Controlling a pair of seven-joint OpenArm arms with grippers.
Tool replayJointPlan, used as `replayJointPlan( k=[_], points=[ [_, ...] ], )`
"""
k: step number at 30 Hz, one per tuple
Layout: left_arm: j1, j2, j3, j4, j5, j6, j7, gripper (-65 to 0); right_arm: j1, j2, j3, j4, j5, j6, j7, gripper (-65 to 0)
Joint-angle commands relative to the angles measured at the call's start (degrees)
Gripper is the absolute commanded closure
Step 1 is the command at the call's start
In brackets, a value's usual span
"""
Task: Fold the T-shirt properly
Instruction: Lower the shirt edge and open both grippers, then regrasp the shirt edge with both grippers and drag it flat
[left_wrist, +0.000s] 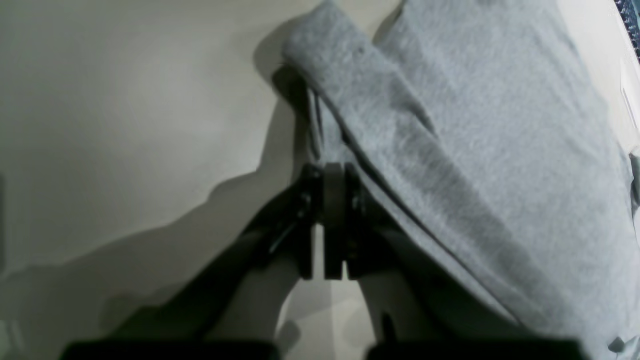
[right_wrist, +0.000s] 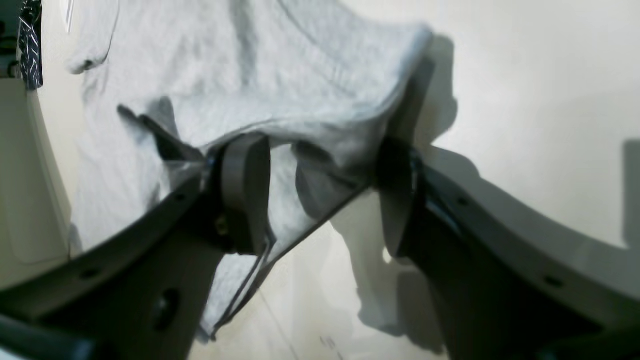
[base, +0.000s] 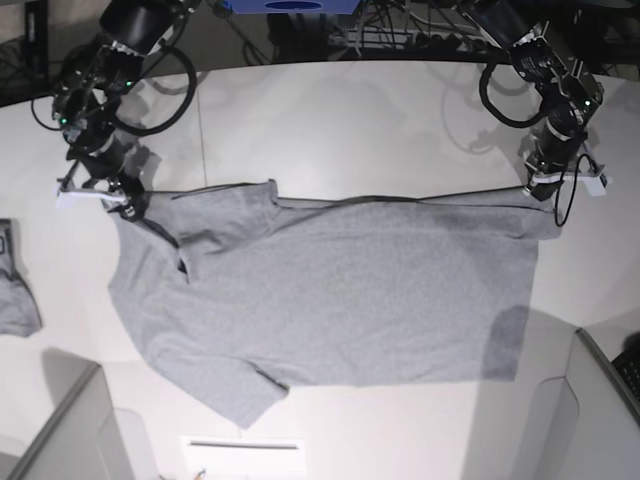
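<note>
Table (base: 400, 110): pale top lying bare beyond both grippers, with open room toward its far curved edge.
T-shirt (base: 340, 290): grey, spreading across the table between the two grippers; its far edge is lying loose from one to the other, the body hanging toward the near side.
Writing: none showing on the upturned side.
Left gripper (left_wrist: 332, 172): jaws pressing together, pinching the shirt's hem corner.
Right gripper (right_wrist: 320, 185): jaws standing partly apart, shirt edge lying between them, not clamped.
</note>
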Motion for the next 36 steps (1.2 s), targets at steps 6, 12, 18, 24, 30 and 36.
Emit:
replayJointPlan(
  k=[6, 12, 18, 24, 30, 36],
  points=[
    [2.7, -0.8, 3.8, 6.9, -0.8, -0.1, -0.9, 0.0, 1.1, 0.7, -0.2, 1.3, -0.1, -0.5, -0.6, 0.0],
    [5.6, -1.4, 7.3, 16.5, -0.8, 0.3, -0.9, 0.0, 1.6, 1.4, 0.0, 11.6, 0.3, -4.7, -10.4, 0.0],
    [-1.2, -5.2, 7.7, 20.2, -1.3, 7.7, 11.5, 0.0, 9.7, 2.3, 0.0, 15.3, 0.3, -12.1, -21.5, 0.0],
    [-10.4, -7.2, 7.6, 20.0, -0.9, 8.0, 18.4, 0.0, 18.4, 4.6, 0.1, 11.0, -0.2, -18.1, -24.3, 0.0],
    [-13.2, -7.1, 7.9, 16.7, -0.8, 8.1, 18.5, 0.0, 22.4, 6.5, 0.2, 3.2, 0.3, -19.6, -24.8, 0.0],
    [-6.6, -6.9, 7.5, 20.8, -1.3, 8.1, 18.5, 0.0, 18.8, 6.7, 0.3, 8.8, 1.7, -19.6, -26.9, 0.0]
  ],
)
